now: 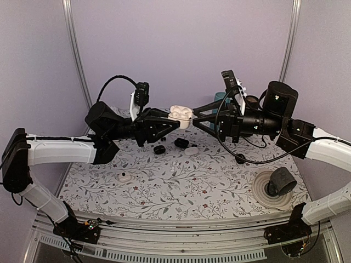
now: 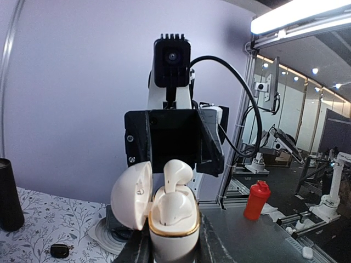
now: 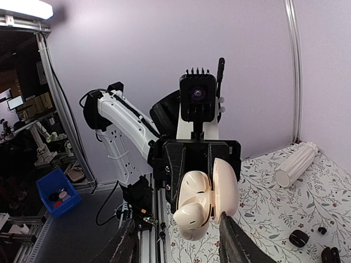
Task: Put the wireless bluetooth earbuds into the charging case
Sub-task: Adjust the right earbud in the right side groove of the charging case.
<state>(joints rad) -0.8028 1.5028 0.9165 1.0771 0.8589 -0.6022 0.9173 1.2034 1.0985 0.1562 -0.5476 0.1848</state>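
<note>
**A:** Why raised off the counter (image 1: 164,186)?

**B:** Clamped upright in left gripper (image 1: 174,124), lid open: offers charging case (image 1: 180,116) to right gripper (image 1: 194,121), spread and empty. Earbud (image 2: 176,176) poking up, likely half-seated.

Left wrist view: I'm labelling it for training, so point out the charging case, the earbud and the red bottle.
charging case (image 2: 174,222), left wrist view, front of its body.
earbud (image 2: 178,173), left wrist view, its rounded head above the case.
red bottle (image 2: 256,204), left wrist view, middle of its body.
</note>
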